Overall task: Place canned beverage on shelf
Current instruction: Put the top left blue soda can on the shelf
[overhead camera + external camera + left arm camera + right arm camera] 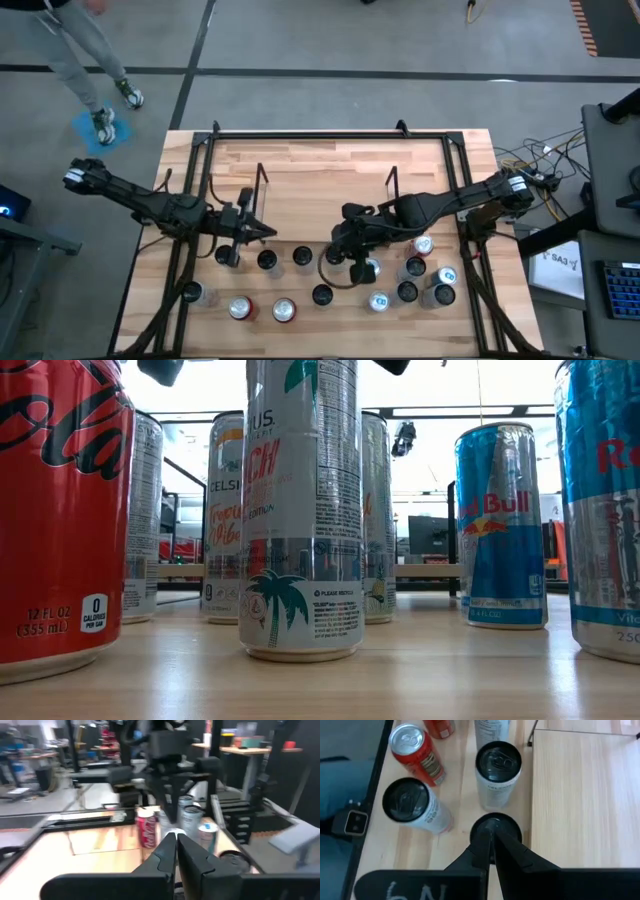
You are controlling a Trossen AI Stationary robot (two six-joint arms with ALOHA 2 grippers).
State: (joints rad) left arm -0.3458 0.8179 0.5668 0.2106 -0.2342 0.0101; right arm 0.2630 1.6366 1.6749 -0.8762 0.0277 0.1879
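The left gripper hung over the pale wooden table with its jaws closed on nothing, near a row of slim round cans. The shelf, a light wood base between thin black wire end frames, sat mid-table behind the cans; its base looked bare. A black-topped can stood directly under the right gripper, jaws closed and holding nothing, which hid most of that can. Beside it stood two pale cans with black tops.
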